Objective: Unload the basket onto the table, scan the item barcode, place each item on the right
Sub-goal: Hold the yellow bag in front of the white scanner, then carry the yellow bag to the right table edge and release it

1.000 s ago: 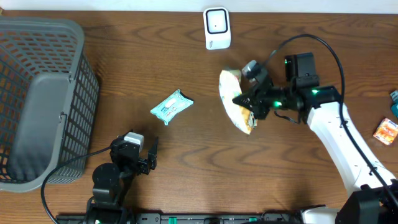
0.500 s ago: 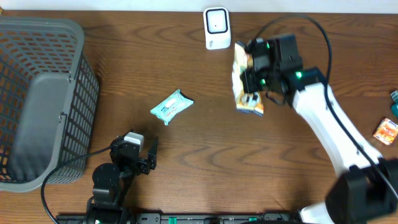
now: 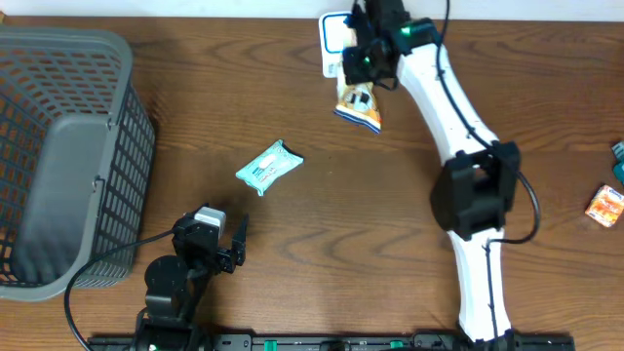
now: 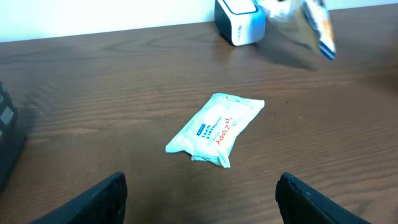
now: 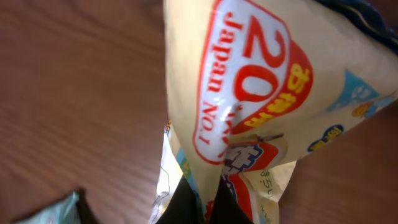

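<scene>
The item is a cream snack bag (image 3: 358, 105) with red and blue print. It hangs from my right gripper (image 3: 369, 60), which is shut on its upper edge, right in front of the white barcode scanner (image 3: 335, 35) at the table's far edge. The right wrist view is filled by the bag (image 5: 249, 93), pinched between the dark fingers (image 5: 189, 204) of that gripper (image 5: 208, 208). From the left wrist the bag (image 4: 314, 28) is a blur beside the scanner (image 4: 239, 18). My left gripper (image 3: 234, 244) rests open and empty near the front edge, its jaws (image 4: 202, 205) wide apart.
A pale green wipes pack (image 3: 269, 167) lies mid-table, ahead of the left gripper (image 4: 216, 127). A grey mesh basket (image 3: 117, 107) fills the left side. An orange packet (image 3: 607, 205) and a teal item (image 3: 618, 151) sit at the right edge.
The right arm has swung the snack bag from mid-table up and left to the scanner at the far edge. The left arm has not moved.
</scene>
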Available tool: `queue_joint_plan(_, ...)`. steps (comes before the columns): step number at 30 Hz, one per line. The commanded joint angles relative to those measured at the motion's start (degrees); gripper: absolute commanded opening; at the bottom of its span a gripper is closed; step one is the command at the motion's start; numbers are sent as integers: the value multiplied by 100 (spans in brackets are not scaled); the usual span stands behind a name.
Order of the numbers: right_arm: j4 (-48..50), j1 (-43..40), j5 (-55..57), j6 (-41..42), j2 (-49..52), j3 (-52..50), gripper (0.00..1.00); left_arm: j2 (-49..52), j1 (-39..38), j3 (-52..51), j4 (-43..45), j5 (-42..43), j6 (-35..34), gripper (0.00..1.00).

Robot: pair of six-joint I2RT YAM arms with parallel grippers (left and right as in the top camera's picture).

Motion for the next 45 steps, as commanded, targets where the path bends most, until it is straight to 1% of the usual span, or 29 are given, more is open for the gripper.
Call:
queue_joint_plan(1,74,153,575,345,483,660,1,-26,26,-105,-144,92,-90,77)
queue_joint_plan(11,538,197,769,531,706,693,1,-26,24,-105,-144,92,-87,77)
queue_joint_plan(22,446,262,796,577,616,697,1,-26,26,-105,-144,92,-87,77)
queue_joint_plan(25,28,186,1047,575,321,697,1,-26,26,-105,-144,92,-87,77)
queue_joint_plan(27,-319,120,1419,575,94,697,1,-26,26,-105,-144,92,-87,77)
queue_joint_plan(32,-1436,-85,2295,577,-544,695,1,-26,26,-105,-144,92,-87,77)
queue_joint_plan(33,-1786,-186,2500,579,-710,695,1,-26,26,-105,-146,92,-87,77)
queue_joint_plan(35,-2188,-374,2776,579,-868,695,1,-26,24,-105,-144,92,-87,77)
queue_joint_plan(37,-2498,-608,3034,586,-938,695,1,-26,26,-105,-144,92,-87,77)
queue_joint_plan(40,-2911,-1073,3414,835,-929,671,1,-26,26,-105,-144,92,-90,77)
queue_joint_plan(41,-3049,-1401,3591,973,-911,575,1,-26,24,-105,-144,92,-87,77)
queue_joint_plan(45,-2898,-2135,3657,1010,-892,149,1,-26,24,-105,-144,92,-87,77)
